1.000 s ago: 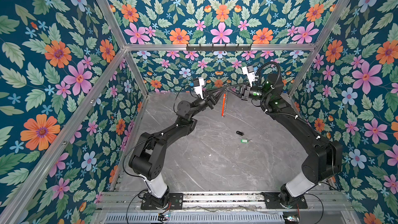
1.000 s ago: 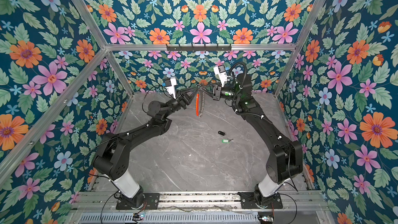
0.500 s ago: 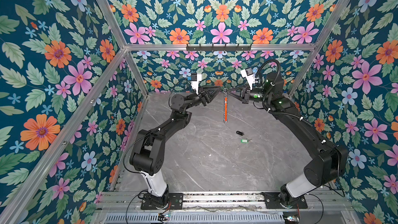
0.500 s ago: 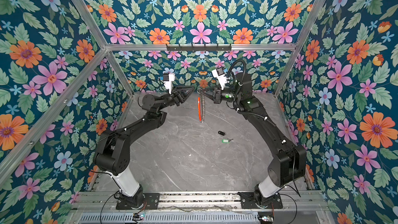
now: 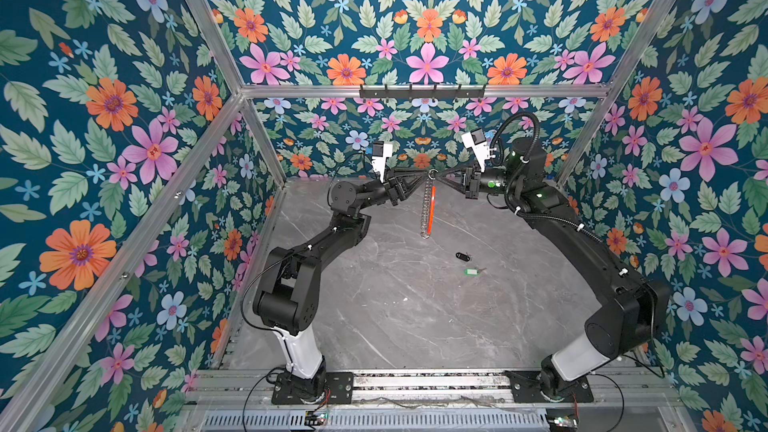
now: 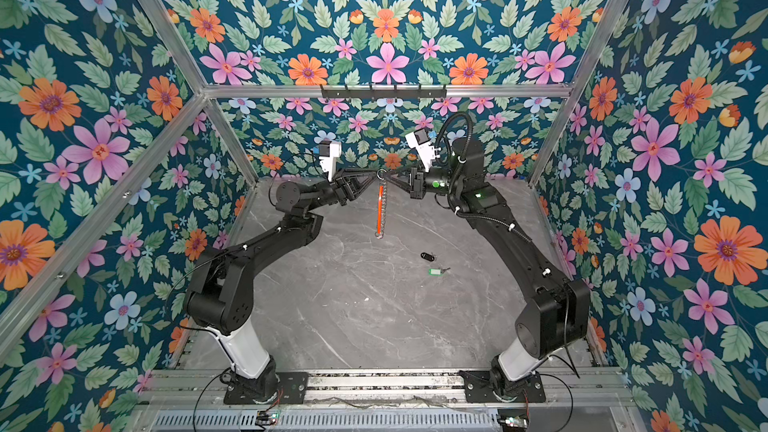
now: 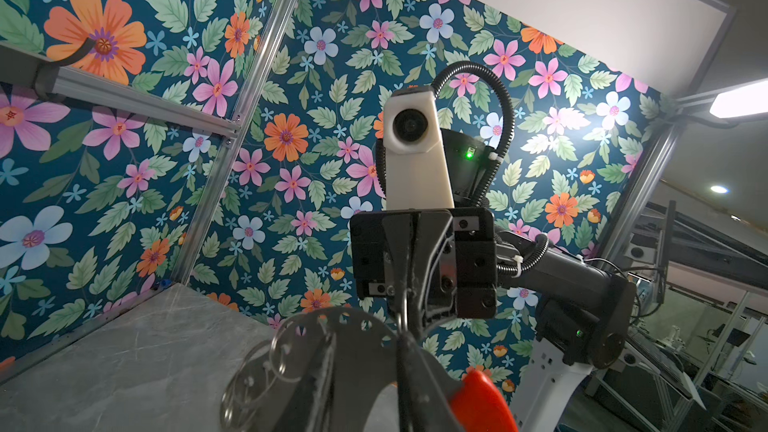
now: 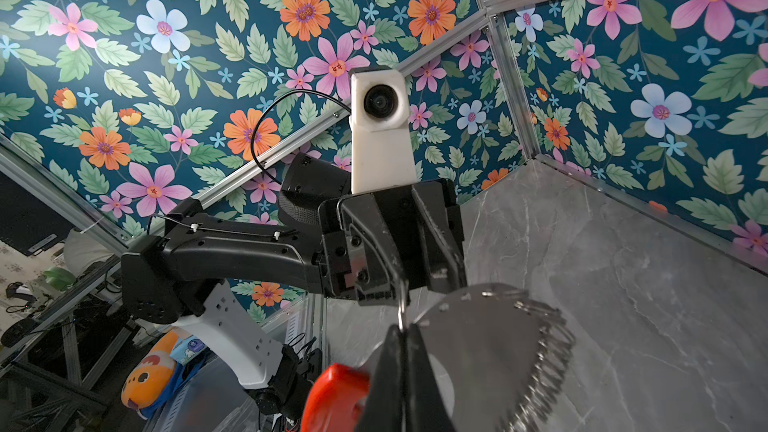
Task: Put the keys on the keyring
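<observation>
Right gripper [image 5: 439, 177] pinches keyring [image 5: 429, 209] top; long axis hangs vertical.

Arms: left arm [image 5: 332, 238], right arm [image 5: 582, 245]; black jointed links; white base segments [image 5: 301, 351]
Tools: left tool [image 5: 424, 177], right tool [image 5: 441, 177]; black tapered fingers
Wrist camera: white housing [image 7: 415, 172]; round black lens [image 7: 409, 125]
Cabling: ribbed black conduit [image 7: 508, 118]; white cable ties [image 7: 517, 260]
Indicators: green lamps [image 7: 468, 155]
Bases: black plates [image 5: 340, 386], bolted

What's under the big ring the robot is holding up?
Bare grey table below the keyring; black key and green key lie aside, nearer the front. Its thin edge hides a sliver of table.
</observation>
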Available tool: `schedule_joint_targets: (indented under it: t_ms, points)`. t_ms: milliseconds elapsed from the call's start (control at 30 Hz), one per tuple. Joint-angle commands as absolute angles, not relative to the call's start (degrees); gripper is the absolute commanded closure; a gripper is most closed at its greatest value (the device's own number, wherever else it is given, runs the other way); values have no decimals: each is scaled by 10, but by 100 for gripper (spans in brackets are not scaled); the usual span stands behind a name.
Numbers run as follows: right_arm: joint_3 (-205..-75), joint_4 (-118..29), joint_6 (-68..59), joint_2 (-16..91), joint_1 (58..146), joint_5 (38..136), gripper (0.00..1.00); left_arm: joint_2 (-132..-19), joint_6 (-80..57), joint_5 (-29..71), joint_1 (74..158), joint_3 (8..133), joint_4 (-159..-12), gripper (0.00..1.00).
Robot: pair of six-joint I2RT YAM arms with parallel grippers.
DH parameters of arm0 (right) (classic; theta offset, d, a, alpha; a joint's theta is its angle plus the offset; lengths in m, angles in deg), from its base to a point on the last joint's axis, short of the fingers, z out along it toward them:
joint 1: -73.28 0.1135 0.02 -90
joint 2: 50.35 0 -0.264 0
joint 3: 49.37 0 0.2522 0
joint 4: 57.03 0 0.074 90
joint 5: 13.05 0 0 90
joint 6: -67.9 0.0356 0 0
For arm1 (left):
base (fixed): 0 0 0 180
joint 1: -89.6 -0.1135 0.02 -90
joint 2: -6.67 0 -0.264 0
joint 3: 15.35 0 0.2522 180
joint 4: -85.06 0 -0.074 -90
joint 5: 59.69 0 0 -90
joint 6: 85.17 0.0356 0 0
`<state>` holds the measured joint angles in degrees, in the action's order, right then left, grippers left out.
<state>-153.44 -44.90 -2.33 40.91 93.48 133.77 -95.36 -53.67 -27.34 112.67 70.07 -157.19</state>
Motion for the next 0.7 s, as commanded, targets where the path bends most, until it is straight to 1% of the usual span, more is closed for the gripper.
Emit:
schedule_joint_targets:
  t_ms: [0, 200, 433, 567, 667]
  points:
    - [-1540, -467, -27, 411, 938, 1347, 100, -951, -537, -281, 1130, 706, -1597, 72]
    - [-1540, -465, -28, 413, 938, 1341, 100, -949, -538, -280, 1132, 705, -1598, 72]
    - [-1533, -464, -32, 406, 937, 1317, 100, -940, -520, -275, 1131, 701, -1582, 66]
    - [-1532, -457, -37, 404, 937, 1316, 100, -940, -520, -273, 1131, 701, -1582, 65]
    - [-1533, -460, -34, 405, 937, 1323, 100, -940, -520, -274, 1132, 701, -1582, 68]
